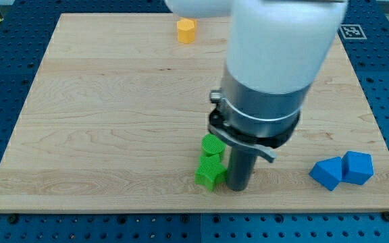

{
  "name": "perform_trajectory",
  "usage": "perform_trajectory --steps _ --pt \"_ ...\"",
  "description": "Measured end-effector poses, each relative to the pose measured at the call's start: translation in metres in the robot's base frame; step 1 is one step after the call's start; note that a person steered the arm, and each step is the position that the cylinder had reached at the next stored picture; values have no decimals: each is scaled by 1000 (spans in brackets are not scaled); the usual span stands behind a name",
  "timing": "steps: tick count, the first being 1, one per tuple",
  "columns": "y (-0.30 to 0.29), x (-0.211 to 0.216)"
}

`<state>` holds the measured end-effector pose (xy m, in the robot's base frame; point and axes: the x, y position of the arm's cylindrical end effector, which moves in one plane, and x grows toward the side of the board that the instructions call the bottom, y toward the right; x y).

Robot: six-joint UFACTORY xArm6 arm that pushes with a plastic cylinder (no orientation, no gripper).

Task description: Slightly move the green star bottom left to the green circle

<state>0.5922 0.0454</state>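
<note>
A green circle block [213, 144] lies low on the wooden board [113, 121], just left of the arm. A green star block [210, 173] lies right below it, touching it. My tip [238, 188] rests on the board at the star's right side, touching or nearly touching it. The rod's upper part and the arm's big grey and white body hide the board behind them.
A yellow block [186, 30] sits near the view's top edge of the board. Two blue blocks [328, 173] [357, 168] lie side by side at the view's bottom right. The board's bottom edge runs close below the star.
</note>
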Motion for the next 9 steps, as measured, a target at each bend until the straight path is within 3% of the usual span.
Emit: perform_trajectory --steps 2,7,9 --pt "-39 -2" --pt "-53 -49" --pt "-54 -18"
